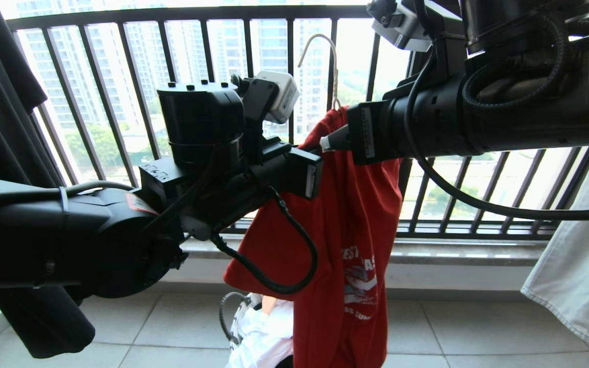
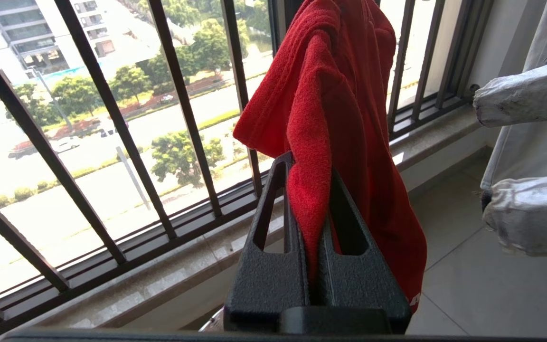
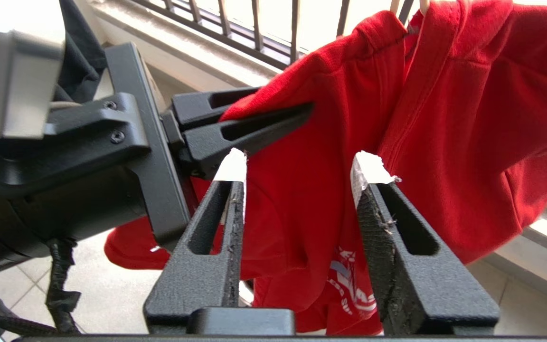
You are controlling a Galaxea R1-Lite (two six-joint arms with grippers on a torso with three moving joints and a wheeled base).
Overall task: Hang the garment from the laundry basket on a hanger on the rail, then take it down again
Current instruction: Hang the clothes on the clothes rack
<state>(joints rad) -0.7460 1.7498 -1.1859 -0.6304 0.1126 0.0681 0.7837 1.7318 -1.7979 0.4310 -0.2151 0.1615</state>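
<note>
The main risk here is the garment (image 1: 350, 214) sliding off the hanger (image 1: 333, 66) or bunching into a lump. The cloth hangs in one twisted column with only its top draped near the hanger's neck, so any sideways tug from the left claw (image 2: 314, 190) could drag it clear before the shoulders are seated. The hanger itself could also swing or tip, since its hook stands in front of the balcony railing (image 1: 212, 51) and no rail is in view (what carries it cannot be made out).

The left claw is clamped on a fold of the red cloth, the fabric running up between its dark fingers (image 2: 273, 223) and over them. The right claw (image 3: 297, 166) stands spread, with its white-tipped fingers (image 3: 231, 209) on either side of a hanging panel of the garment and nothing pinched between them. It sits just beside the left claw, near the shirt's upper part. Below, on the floor, white laundry shows in the laundry basket (image 1: 233, 317) under the garment's hem.
</note>
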